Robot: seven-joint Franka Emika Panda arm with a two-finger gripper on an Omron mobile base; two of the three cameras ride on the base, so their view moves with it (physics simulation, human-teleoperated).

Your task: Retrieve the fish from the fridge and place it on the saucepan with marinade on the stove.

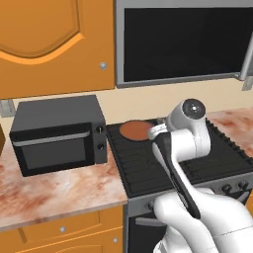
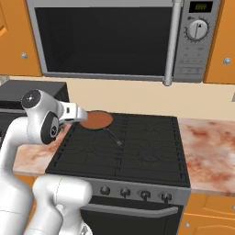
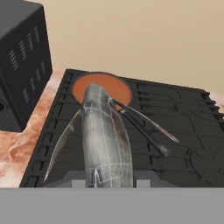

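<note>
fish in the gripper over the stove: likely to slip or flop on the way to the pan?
The fish looks smooth and tapered, so it may slide in the gripper, which is shut on its tail end only. It holds straight toward the pan, so it's probably stiff, not floppy. The thin side fins look fragile and could snag on the stove grates.

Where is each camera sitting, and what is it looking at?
Left base view: behind the arm on its left, looking down at the stove, saucepan and black microwave; white arm at lower right.
Right base view: behind on the right, same stove and saucepan; arm at lower left.
Hand view: on the hand, looking along the gripper shut on the fish, toward the saucepan.
All three share the saucepan and stove.
</note>
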